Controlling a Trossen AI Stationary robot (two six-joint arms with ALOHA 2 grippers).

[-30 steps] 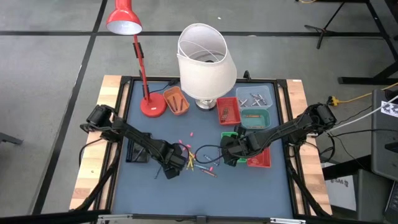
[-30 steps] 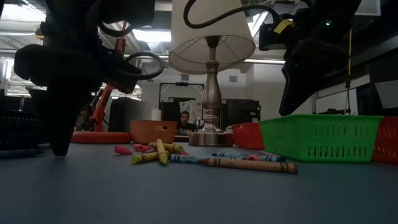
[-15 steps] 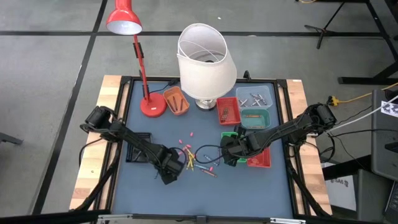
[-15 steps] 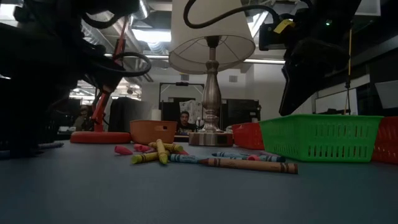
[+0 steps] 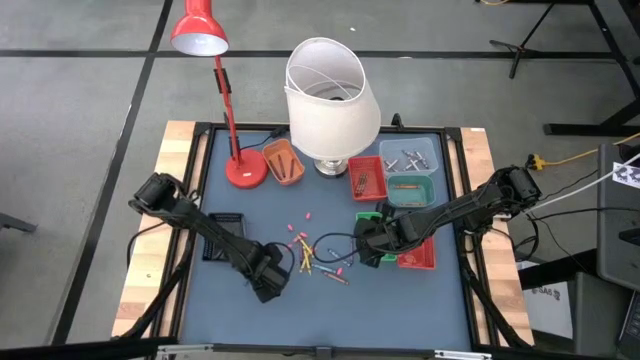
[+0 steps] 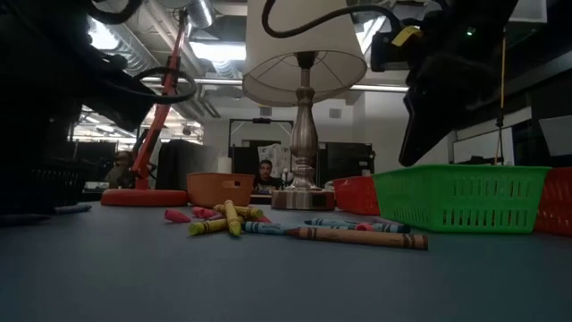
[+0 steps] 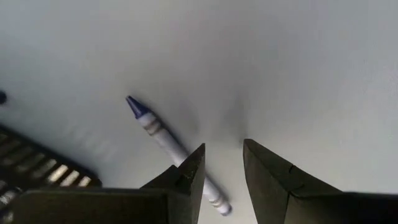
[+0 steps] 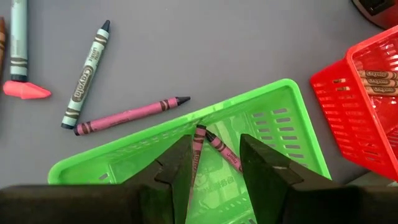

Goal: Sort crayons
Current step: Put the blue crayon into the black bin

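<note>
Several crayons (image 5: 315,255) in mixed colours lie loose on the blue mat mid-table, seen low as crayons (image 6: 304,231). My left gripper (image 5: 265,280) points down at the pile's near left, open over the mat (image 7: 298,74). A blue crayon (image 7: 155,127) lies flat beside one of its fingers, its middle hidden behind that finger. My right gripper (image 8: 216,140) hovers open above the green tray (image 8: 249,102), in which two pinkish crayons (image 8: 214,144) lie. A purple-pink crayon (image 8: 130,114) and a grey-blue one (image 8: 87,73) lie just outside the tray.
A black tray (image 5: 222,237) sits at the left. An orange tray (image 5: 284,162), a red tray (image 5: 366,178), a teal tray (image 5: 410,188) and a clear tray (image 5: 412,155) stand at the back. A red desk lamp (image 5: 245,170) and a white-shaded lamp (image 5: 330,95) stand beside them.
My left gripper has gone toward the table's near left, away from the crayon pile, rolling its wrist as it went; its fingers stay apart. My right gripper has kept still over the green tray.
</note>
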